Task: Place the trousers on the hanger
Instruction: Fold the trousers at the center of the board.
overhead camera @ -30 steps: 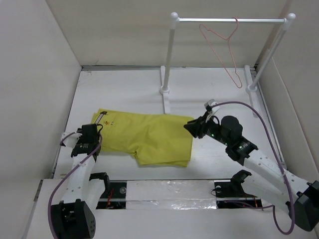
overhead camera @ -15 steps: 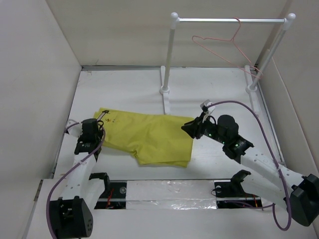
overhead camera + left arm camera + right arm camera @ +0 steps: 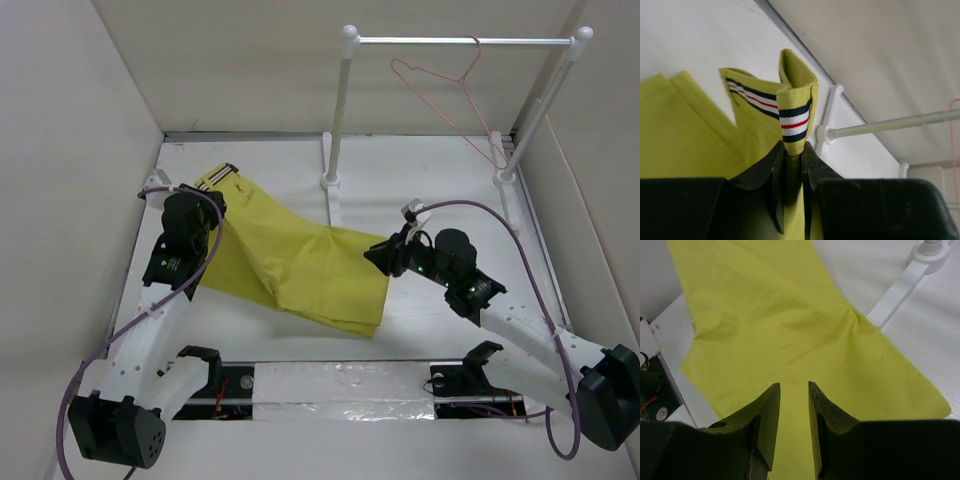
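The mustard-yellow trousers (image 3: 300,265) lie across the table. Their striped end (image 3: 222,177) is raised toward the back left. My left gripper (image 3: 207,203) is shut on that end. In the left wrist view the cloth (image 3: 690,130) is pinched between the left gripper (image 3: 794,150) jaws, and the striped band (image 3: 795,122) stands up above them. My right gripper (image 3: 376,256) sits at the trousers' right edge. In the right wrist view this gripper (image 3: 794,390) has its jaws a little apart, with flat cloth (image 3: 775,315) beneath. The pinkish-red hanger (image 3: 425,75) hangs from the rail bar.
The white-posted rail (image 3: 340,110) stands at the back, its left foot (image 3: 334,205) touching the trousers' far edge. White walls close in the left, back and right sides. A foil-covered strip (image 3: 340,395) runs between the arm bases.
My left gripper shut on the trousers' striped end and carried it up and toward the back, dragging the left part of the cloth along. The hanger is swinging. The right gripper barely moved.
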Action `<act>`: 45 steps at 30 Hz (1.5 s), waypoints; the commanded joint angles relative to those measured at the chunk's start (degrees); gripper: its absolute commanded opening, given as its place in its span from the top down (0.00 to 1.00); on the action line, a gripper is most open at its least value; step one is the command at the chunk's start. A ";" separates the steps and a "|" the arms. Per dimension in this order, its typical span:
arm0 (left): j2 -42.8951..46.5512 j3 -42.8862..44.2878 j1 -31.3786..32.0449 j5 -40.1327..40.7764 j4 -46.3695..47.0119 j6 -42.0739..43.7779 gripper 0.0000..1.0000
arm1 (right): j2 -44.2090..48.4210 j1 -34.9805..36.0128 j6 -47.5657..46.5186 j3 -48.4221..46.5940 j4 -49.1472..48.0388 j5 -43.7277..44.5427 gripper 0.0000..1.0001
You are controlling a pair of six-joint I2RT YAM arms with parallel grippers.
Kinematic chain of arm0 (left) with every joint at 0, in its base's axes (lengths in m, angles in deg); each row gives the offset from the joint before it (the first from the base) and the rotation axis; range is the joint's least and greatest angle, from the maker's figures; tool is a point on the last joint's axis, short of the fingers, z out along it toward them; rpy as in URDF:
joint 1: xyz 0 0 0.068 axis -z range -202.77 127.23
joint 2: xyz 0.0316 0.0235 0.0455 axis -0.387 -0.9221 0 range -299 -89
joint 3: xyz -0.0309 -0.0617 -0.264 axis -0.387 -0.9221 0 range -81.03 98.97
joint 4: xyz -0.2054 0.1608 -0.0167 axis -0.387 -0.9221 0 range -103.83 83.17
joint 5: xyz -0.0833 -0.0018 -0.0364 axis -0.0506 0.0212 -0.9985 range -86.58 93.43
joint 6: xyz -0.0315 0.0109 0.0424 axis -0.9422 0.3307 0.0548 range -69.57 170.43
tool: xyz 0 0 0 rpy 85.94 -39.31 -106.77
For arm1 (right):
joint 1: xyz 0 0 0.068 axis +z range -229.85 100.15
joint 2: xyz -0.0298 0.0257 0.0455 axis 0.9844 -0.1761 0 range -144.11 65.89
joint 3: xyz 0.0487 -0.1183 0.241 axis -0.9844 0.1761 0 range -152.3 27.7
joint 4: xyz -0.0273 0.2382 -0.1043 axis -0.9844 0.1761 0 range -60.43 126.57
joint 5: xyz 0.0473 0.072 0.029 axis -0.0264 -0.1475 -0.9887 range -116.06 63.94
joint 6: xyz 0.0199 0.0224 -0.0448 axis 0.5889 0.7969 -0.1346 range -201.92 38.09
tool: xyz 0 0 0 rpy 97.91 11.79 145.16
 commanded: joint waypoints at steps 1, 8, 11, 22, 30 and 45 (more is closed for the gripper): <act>2.65 -4.92 -1.05 3.33 3.44 0.02 1.00 | -0.17 -0.44 -0.62 0.09 -3.18 -0.48 0.65; 11.87 -20.83 -7.11 13.09 1.34 -6.29 0.91 | -0.17 -0.44 -0.70 0.09 -3.18 -0.48 0.65; 13.20 -26.81 -11.59 13.71 -1.72 -10.77 0.53 | -0.61 -0.44 -0.70 0.09 -3.18 -0.57 0.65; 20.32 -18.22 -12.92 14.64 -4.58 -6.33 0.33 | -4.91 -0.44 -0.79 -0.61 -1.34 -0.21 0.60; -5.38 -16.90 5.14 5.43 12.92 1.78 0.37 | -1.24 5.44 2.54 5.26 3.74 9.08 1.00; -38.22 -9.05 5.19 -2.10 26.01 -2.79 0.34 | -18.78 2.21 11.15 12.92 -5.90 6.30 0.77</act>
